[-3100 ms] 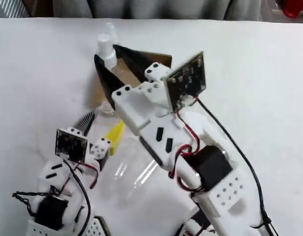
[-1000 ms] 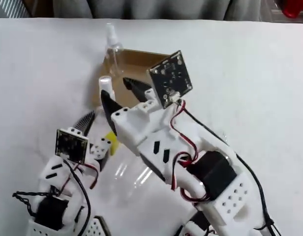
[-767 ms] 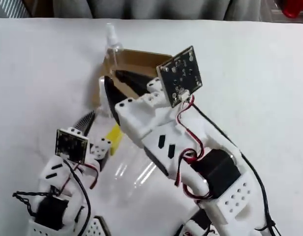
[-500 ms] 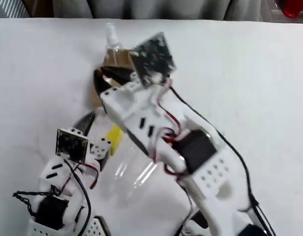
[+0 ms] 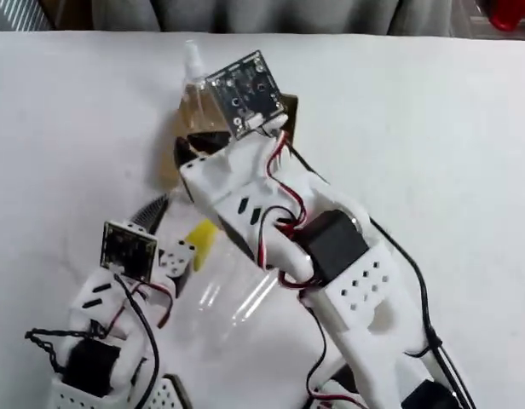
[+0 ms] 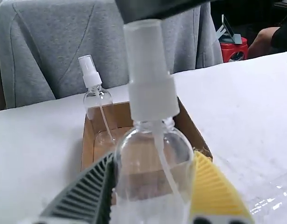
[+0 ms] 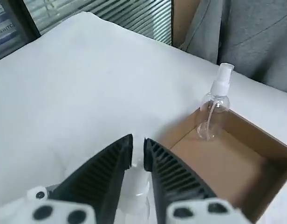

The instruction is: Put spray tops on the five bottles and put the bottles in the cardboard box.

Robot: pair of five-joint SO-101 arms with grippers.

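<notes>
Within left tool (image 6: 153, 164): upright bottle (image 6: 152, 148).

A clear near bottle (image 6: 153, 158) stands upright in the left hand (image 6: 153, 161), pressed between a grey ribbed finger (image 6: 87, 196) on one side and a yellow finger (image 6: 213, 191) on the other. Its white spray top (image 6: 148, 79) sits on the neck, with a thin tube running down inside. The dark right hand (image 6: 153, 9) meets the top of the sprayer. Behind, on the white bench (image 6: 31, 140), is an open cardboard box (image 6: 89, 140). A far bottle (image 6: 98, 105) with its own sprayer stands in a far corner of the box. Grey cloth (image 6: 41, 46) hangs beyond the bench's far edge.
</notes>
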